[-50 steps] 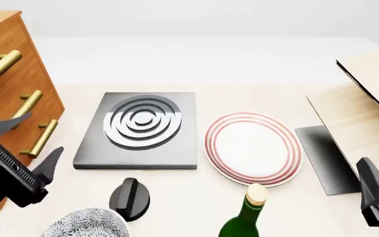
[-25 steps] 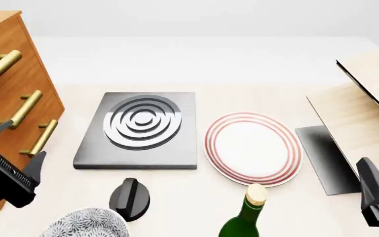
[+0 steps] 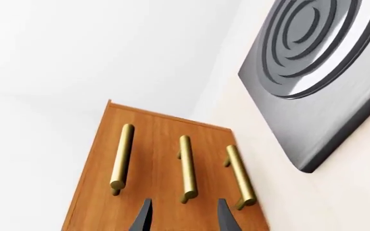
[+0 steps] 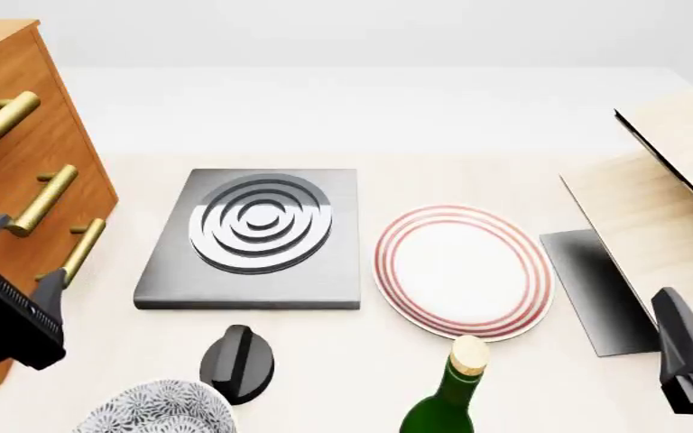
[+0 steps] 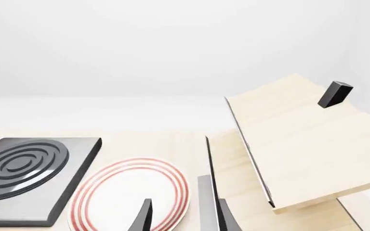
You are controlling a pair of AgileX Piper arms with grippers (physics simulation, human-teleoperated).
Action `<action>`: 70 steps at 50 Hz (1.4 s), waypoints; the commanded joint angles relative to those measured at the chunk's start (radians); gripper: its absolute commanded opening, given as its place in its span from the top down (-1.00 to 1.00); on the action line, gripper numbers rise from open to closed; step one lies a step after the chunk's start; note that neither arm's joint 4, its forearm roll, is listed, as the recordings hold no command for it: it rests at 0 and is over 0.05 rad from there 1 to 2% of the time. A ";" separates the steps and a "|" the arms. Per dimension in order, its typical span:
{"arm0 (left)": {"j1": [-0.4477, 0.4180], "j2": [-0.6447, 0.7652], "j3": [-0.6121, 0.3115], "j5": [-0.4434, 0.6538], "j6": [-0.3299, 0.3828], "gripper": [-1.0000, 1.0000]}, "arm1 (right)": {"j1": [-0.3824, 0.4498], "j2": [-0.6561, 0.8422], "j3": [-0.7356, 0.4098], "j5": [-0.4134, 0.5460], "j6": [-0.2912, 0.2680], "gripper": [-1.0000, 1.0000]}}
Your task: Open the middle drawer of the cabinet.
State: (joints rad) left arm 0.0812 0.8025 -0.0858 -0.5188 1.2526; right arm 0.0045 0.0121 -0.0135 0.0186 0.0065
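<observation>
The cabinet (image 4: 72, 144) is an orange-brown chest at the far left of the front view, with three brass bar handles stacked on its front. All three fronts look flush. The middle drawer's handle (image 4: 43, 200) is the second bar. My left gripper (image 4: 17, 258) stands open just in front of the cabinet, low down, near the middle and bottom handles. In the left wrist view the cabinet (image 3: 154, 139) fills the lower part, and the middle handle (image 3: 186, 167) lines up with the gap of the left gripper (image 3: 183, 214), a little ahead of the tips. My right gripper (image 5: 183, 216) is open and empty at the front right (image 4: 686, 350).
A grey slab with raised rings (image 4: 256, 236) lies beside the cabinet. A red-rimmed white plate (image 4: 464, 271) lies to its right. A black knob (image 4: 238, 361), a patterned bowl (image 4: 154, 410) and a green corked bottle (image 4: 449, 397) line the near edge. A pale wooden box with black edge (image 4: 671, 171) stands right.
My left gripper has moved left, closer to the cabinet front, staying open. The right arm and the drawers have not moved.
</observation>
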 commanded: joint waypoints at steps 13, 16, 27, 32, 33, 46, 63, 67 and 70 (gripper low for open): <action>0.006 0.207 0.008 -0.217 0.021 -1.00 | 0.002 -0.002 0.003 -0.004 -0.003 -1.00; 0.008 0.224 0.001 -0.229 0.018 -1.00 | 0.002 -0.001 0.003 -0.004 -0.003 -1.00; 0.021 0.283 -0.023 -0.264 0.005 -1.00 | 0.002 -0.001 0.003 -0.004 -0.003 -1.00; 0.029 0.317 -0.025 -0.293 -0.003 -1.00 | 0.002 -0.002 0.003 -0.004 -0.002 -1.00; 0.029 0.318 -0.025 -0.293 -0.003 -1.00 | 0.002 -0.002 0.003 -0.004 -0.002 -1.00; 0.052 0.399 -0.042 -0.349 -0.023 -1.00 | 0.002 -0.001 0.004 -0.004 -0.002 -1.00; 0.082 0.460 -0.047 -0.406 -0.045 -1.00 | 0.002 -0.002 0.004 -0.004 -0.002 -1.00; 0.097 0.467 -0.042 -0.417 -0.051 -1.00 | 0.002 -0.001 0.003 -0.004 -0.003 -1.00; 0.107 0.490 -0.042 -0.441 -0.041 -1.00 | 0.002 -0.002 0.003 -0.004 -0.002 -1.00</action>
State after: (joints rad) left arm 0.1565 1.2484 -0.1294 -0.9117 1.2267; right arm 0.0045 0.0121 -0.0135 0.0186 0.0065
